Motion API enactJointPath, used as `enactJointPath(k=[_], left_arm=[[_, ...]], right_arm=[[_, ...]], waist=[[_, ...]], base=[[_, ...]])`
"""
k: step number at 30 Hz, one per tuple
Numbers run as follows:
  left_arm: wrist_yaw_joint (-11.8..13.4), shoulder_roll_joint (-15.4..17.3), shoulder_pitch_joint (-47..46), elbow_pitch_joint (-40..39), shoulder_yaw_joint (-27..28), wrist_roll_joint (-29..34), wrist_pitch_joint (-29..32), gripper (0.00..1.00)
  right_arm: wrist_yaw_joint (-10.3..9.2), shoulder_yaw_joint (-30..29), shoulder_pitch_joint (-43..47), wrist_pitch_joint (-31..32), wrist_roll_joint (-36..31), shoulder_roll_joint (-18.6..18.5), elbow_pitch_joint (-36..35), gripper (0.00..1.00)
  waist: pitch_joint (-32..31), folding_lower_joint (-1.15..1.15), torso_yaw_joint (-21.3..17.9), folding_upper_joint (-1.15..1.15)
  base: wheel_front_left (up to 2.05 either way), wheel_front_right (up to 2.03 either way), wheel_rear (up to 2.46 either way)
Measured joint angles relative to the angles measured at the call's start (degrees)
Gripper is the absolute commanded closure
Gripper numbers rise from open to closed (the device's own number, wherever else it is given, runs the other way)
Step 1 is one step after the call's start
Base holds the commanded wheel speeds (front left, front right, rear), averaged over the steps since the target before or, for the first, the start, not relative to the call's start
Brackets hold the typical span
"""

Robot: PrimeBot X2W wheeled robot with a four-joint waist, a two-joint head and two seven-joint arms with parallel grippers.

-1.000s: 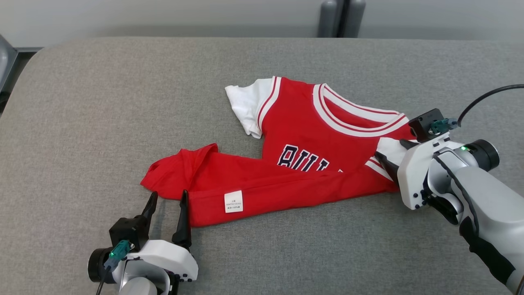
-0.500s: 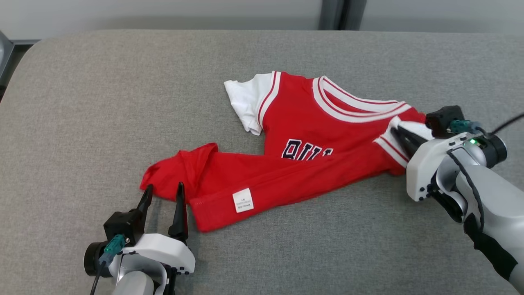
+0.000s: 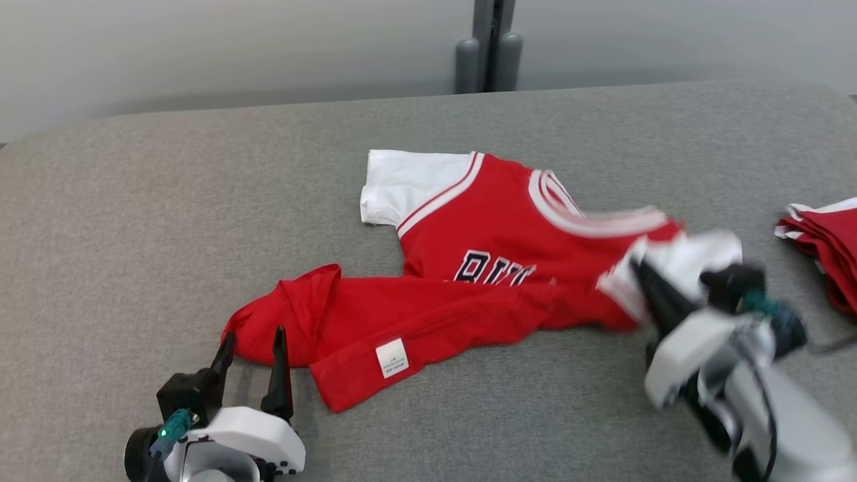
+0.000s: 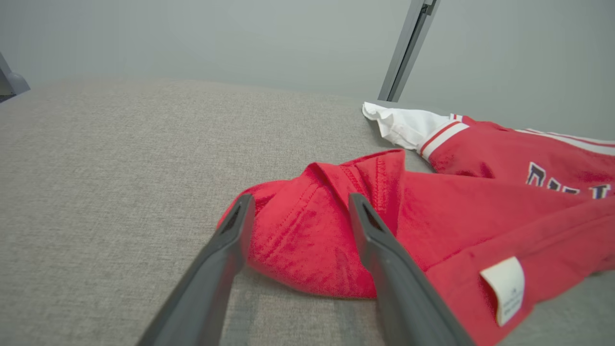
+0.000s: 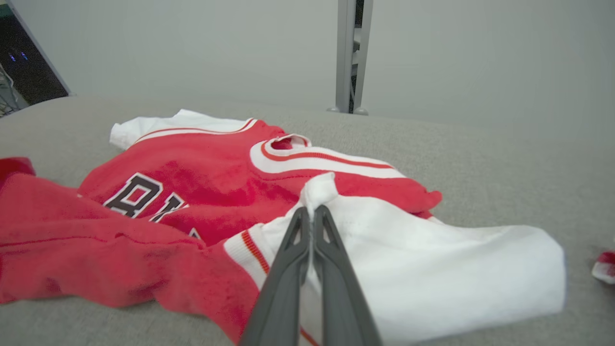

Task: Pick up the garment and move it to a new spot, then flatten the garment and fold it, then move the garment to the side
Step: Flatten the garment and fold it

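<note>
The garment (image 3: pixel 482 294) is a red jersey with white sleeves and dark lettering, lying crumpled on the grey table (image 3: pixel 167 221). My right gripper (image 3: pixel 646 284) is shut on its right white sleeve (image 5: pixel 432 269), pinching a fold of cloth between the fingertips (image 5: pixel 312 216). My left gripper (image 3: pixel 251 341) stands open at the near left, its fingers (image 4: pixel 370 226) straddling the bunched red hem corner (image 4: pixel 307 240) without closing on it. A white label (image 3: pixel 392 358) shows on the folded-up hem.
A stack of folded red garments (image 3: pixel 820 244) lies at the table's right edge. A grey post (image 3: pixel 487 47) stands behind the table against a pale wall. Bare grey table surface spreads to the left and front.
My right gripper closed on the white sleeve and pulled it rightward, dragging the jersey. The head camera turned, bringing the folded stack into view. My left gripper stayed open by the hem.
</note>
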Motion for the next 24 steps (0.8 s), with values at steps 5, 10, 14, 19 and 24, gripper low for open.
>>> enactJointPath(k=[5,10,14,19,24], left_arm=[[-0.25,-0.01,0.78,0.44,0.52,0.51,0.00,0.00],[-0.44,-0.02,0.79,0.68,0.83,0.66,0.00,0.00],[-0.48,-0.01,0.91,0.60,1.26,0.98,0.00,0.00],[-0.53,-0.02,1.74,0.51,1.55,1.03,0.00,0.00],[-0.59,-0.01,1.79,0.52,1.41,1.03,0.00,0.00]], right_arm=[[0.01,-8.36,12.57,0.02,-8.26,3.89,-5.10,0.00],[0.01,-13.95,18.94,0.01,-12.77,6.61,-7.78,0.00],[0.01,-17.15,20.40,0.01,-13.92,7.28,-8.67,0.00],[0.01,-19.70,19.62,0.01,-14.15,7.08,-9.07,0.00],[0.00,-17.82,15.99,0.01,-13.06,6.80,-8.51,0.00]], waist=[[-1.29,0.00,-2.14,0.00],[-2.11,0.00,-3.18,0.00],[-2.74,0.00,-3.58,0.00],[-3.27,0.00,-3.66,0.00],[-3.28,0.00,-3.21,0.00]], base=[[0.00,0.00,0.00],[0.00,0.00,0.00],[0.00,0.00,0.00],[0.00,0.00,0.00],[0.00,0.00,0.00]])
